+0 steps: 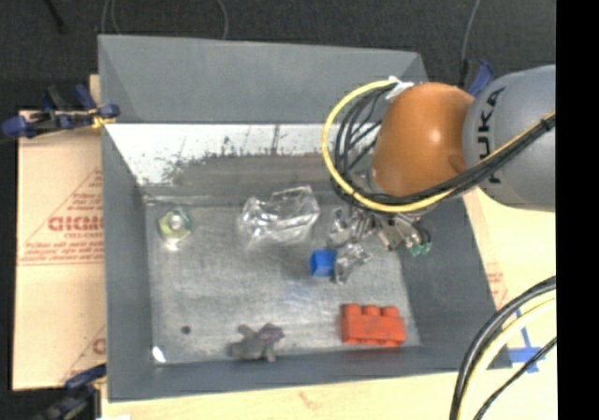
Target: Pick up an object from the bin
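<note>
A grey metal bin [253,81] with sloping walls is filling most of the view from above, and small things are lying scattered well apart on its flat floor. A robot arm [519,142] is reaching in from the 3 o'clock side, its wrist wearing a rounded orange cover [421,137] with yellow and black cables looping around it. Below the cover, the metal claw [348,254] is hanging low over the floor at about 3 o'clock from the bin's middle. Whether the claw is wide or narrow cannot be told from here, as its parts are blurring into a tangle of silver metal. A crumpled piece of clear plastic [278,217] is lying at 12 o'clock on the floor, near the claw and at about 10 o'clock from it. A red toy brick [374,325] with studs along its top is sitting at 5 o'clock, well below the claw. A dark grey figure [255,341] of uneven shape is lying at 6 o'clock, close to the near wall. A small clear round thing [174,226] is resting far off at 9 o'clock. The smallest thing, a blue block [323,265], is lying just beside the claw at its 8 o'clock; whether the two are touching cannot be told.
</note>
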### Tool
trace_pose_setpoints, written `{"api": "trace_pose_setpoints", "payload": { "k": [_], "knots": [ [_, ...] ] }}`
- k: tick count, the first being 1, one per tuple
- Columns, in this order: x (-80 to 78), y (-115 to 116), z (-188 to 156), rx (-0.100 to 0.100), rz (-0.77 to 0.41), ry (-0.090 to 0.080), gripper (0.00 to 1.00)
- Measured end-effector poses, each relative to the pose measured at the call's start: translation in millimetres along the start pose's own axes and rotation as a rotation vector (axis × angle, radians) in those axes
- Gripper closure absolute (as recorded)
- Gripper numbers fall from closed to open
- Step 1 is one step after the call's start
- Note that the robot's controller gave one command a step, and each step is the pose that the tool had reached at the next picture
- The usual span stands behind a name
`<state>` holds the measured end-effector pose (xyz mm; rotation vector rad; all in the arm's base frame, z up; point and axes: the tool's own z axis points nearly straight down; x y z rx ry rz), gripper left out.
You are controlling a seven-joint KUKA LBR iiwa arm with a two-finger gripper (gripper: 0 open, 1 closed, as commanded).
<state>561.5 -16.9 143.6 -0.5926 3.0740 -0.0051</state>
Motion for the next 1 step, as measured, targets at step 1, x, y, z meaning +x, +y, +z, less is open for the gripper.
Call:
{"api": "trace_pose_setpoints", "payload": {
  "k": [1],
  "knots": [
    [-2.4, -2.3, -54.7, 0.0, 0.004, 0.001, 1.0]
  ]
}}
